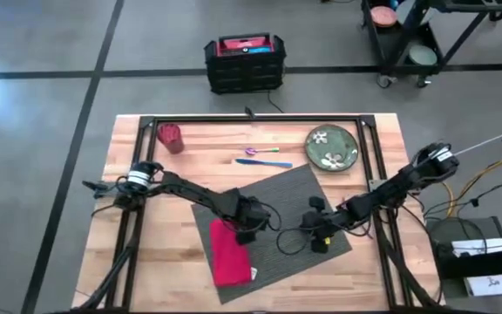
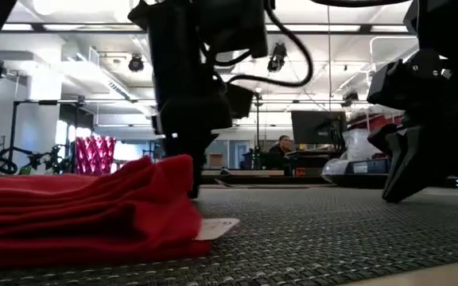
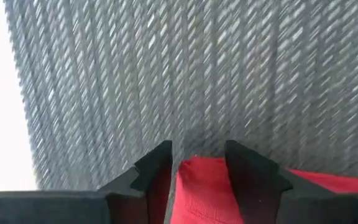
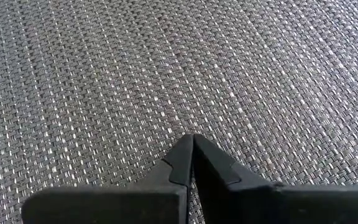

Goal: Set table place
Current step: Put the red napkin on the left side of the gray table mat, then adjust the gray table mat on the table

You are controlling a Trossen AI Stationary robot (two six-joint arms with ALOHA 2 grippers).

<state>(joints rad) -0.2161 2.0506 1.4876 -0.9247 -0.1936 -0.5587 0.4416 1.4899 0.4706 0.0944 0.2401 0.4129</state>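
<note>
High view: one dark grey placemat (image 1: 277, 222) lying skewed in lower centre of frame, on the wooden table (image 1: 129, 262). One red napkin (image 1: 229, 253) on the placemat's lower left part. One green plate (image 1: 332, 146) upper right of the mat, off it. One red cup (image 1: 171, 137) at upper left of the table. Two utensils (image 1: 264, 156) between cup and plate, above the mat. One black crate (image 1: 245, 62) on the floor at top centre. Left gripper (image 1: 249, 228) over the napkin's upper right edge; right gripper (image 1: 319, 237) over the mat, right of centre.

Low view: napkin (image 2: 86, 210) folded at lower left, white tag showing. Cup (image 2: 94, 155) behind it at left. Two grippers down at the mat (image 2: 332, 230).

Left wrist view: left gripper (image 3: 197, 171) fingers parted, straddling the napkin (image 3: 204, 193) edge, not clamped.

Right wrist view: right gripper (image 4: 191, 158) fingers pressed together, nothing held, tips above the mat (image 4: 166, 74) weave.
</note>
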